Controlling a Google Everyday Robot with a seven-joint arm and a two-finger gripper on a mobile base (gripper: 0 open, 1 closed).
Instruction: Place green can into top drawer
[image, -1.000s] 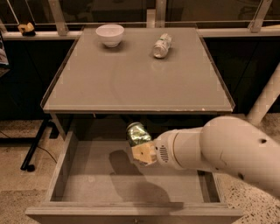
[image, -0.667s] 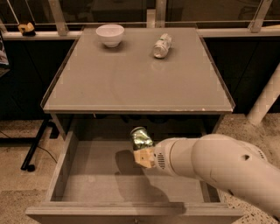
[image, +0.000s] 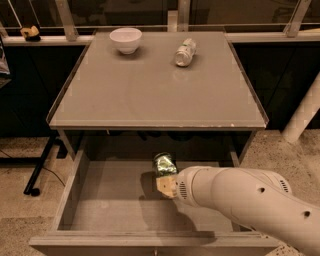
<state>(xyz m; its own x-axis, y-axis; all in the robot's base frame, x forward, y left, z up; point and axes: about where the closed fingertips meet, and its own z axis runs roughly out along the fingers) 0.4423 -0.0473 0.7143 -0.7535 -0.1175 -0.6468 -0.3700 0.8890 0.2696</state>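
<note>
One high camera before the flat grey desk (image: 150, 95) looks steeply down toward its far edge. Close below the desk's front, the gripper (image: 166, 176) clasps a dark green can (image: 164, 163) over the wide grey drawer (image: 102, 200).

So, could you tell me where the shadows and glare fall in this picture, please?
In the camera view, the green can, held by the gripper over the top drawer, throws a dark shadow leftward onto the drawer floor; the can's top glints; the tabletop shows a soft sheen below the pale can.
</note>
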